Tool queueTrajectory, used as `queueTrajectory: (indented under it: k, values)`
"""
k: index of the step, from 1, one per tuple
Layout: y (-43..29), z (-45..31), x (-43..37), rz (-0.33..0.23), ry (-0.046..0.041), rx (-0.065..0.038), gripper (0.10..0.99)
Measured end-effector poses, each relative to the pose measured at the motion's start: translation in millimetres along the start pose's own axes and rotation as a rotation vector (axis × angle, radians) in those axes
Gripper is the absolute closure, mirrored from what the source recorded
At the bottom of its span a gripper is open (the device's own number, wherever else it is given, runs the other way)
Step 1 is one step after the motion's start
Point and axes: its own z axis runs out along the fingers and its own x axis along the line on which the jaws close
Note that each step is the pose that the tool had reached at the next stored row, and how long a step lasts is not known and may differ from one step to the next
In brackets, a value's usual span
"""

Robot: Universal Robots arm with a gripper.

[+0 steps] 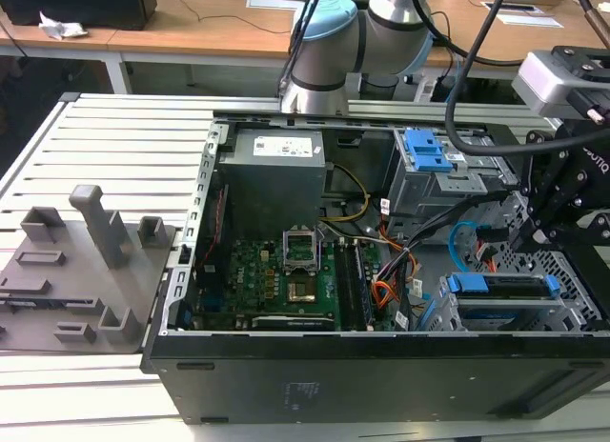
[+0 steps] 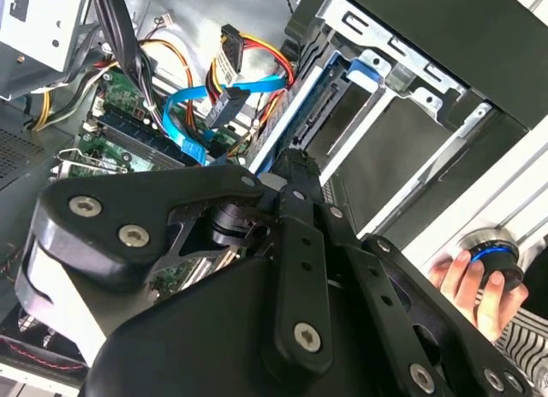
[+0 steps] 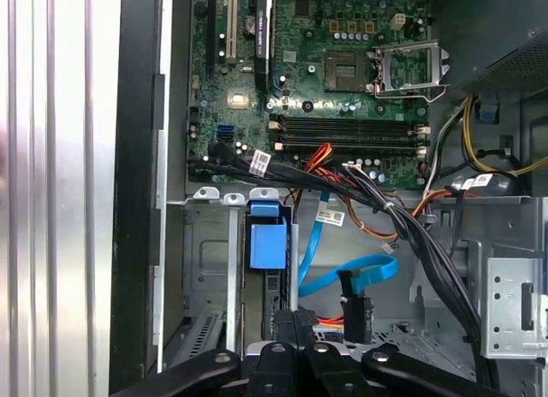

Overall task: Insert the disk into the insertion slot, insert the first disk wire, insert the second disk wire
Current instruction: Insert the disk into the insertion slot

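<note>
Disk [image 1: 502, 288] sits inside the insertion slot [image 1: 575, 297], as I see it. My gripper [image 3: 294, 317] is at its end, fingers pressed together, holding nothing. Blue cable [image 3: 347, 277] and black wire bundle [image 3: 411, 234] crowd beside it.

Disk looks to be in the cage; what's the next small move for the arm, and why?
Probably a short shift of the gripper toward the black connector on the blue cable. The disk appears seated in the insertion slot, while that connector looks unplugged, hanging close beside the gripper.
</note>
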Motion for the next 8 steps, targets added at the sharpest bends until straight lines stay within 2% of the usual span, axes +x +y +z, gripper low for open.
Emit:
queueTrajectory:
  k: [8]
  values:
    - [0.0,0.3,0.3,0.000,-0.0001,0.000,0.980]
